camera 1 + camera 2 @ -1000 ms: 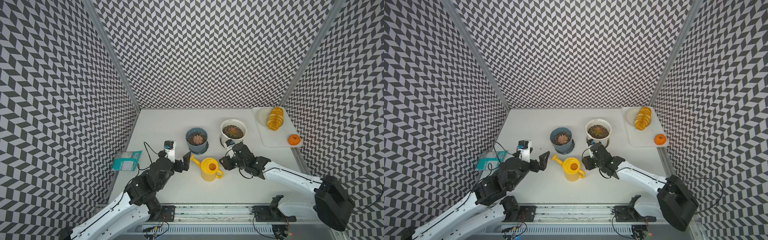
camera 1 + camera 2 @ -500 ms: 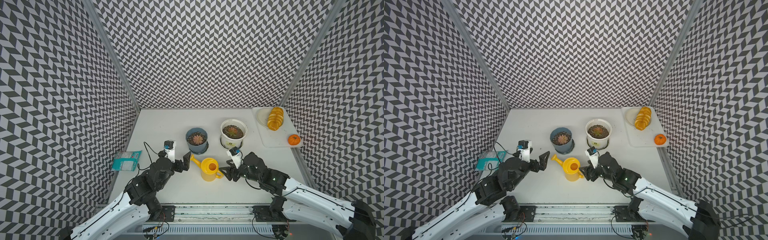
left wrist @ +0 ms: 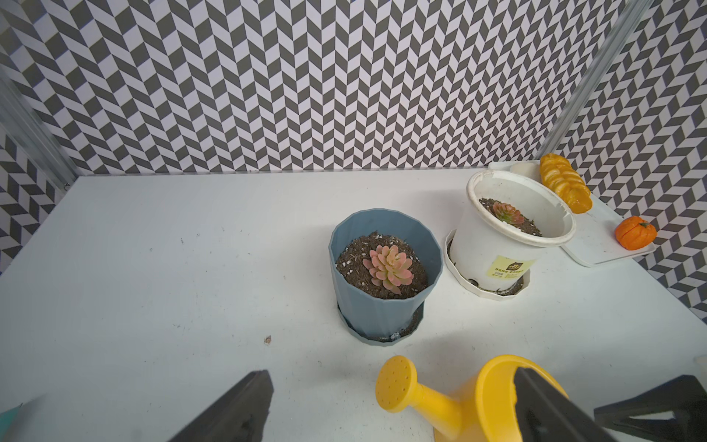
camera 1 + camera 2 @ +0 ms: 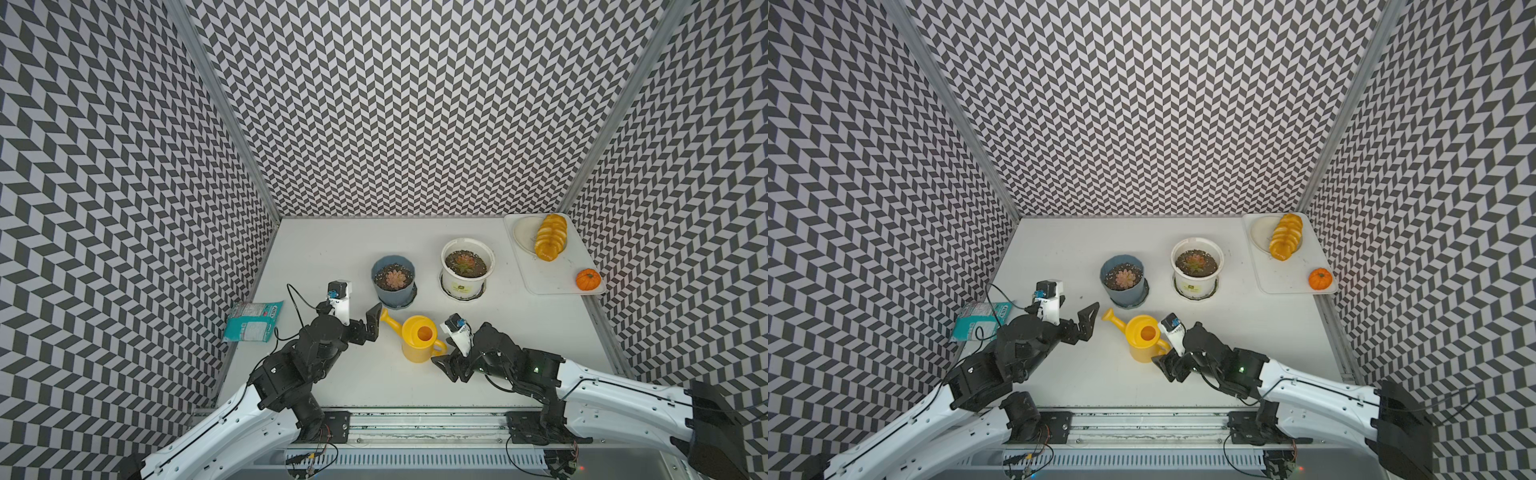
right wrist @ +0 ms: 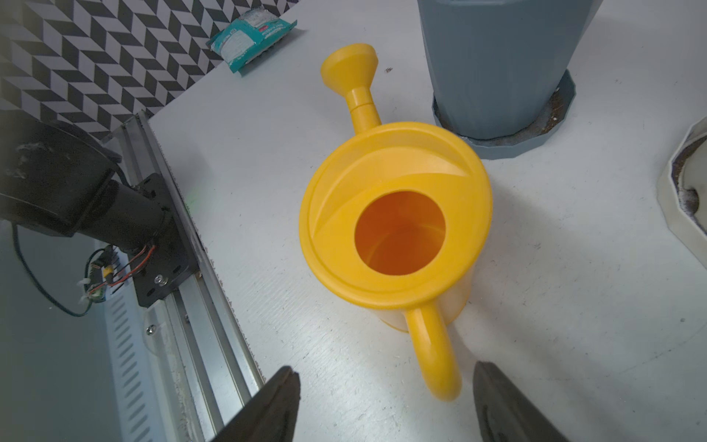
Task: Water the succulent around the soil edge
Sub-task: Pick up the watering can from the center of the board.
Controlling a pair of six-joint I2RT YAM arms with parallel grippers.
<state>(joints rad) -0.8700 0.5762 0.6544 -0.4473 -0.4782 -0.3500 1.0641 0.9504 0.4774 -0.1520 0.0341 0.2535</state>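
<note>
Broadly, the white table (image 4: pixel 332 249) carries everything. Beyond the left gripper (image 4: pixel 374 322) stands a blue-grey pot (image 4: pixel 392 297). Beside that pot, beyond the right gripper (image 5: pixel 384 367), stands a white pot (image 4: pixel 463 286); each stands in a saucer. Between the two grippers the yellow watering can (image 4: pixel 419 345) stands upright on the table, held by neither. The left gripper is spread wide and grips nothing; it sits just beside the can's spout rose (image 3: pixel 396 382), apart from it. The right gripper is parted too, its two fingers (image 5: pixel 283 394) straddling the can's handle (image 5: pixel 436 356), with bare table showing on either side of the handle. Smallest, a pink-green succulent (image 3: pixel 389 269) sits in the middle of the soil in the blue-grey pot, and a redder succulent (image 4: pixel 464 262) sits in the white pot.
</note>
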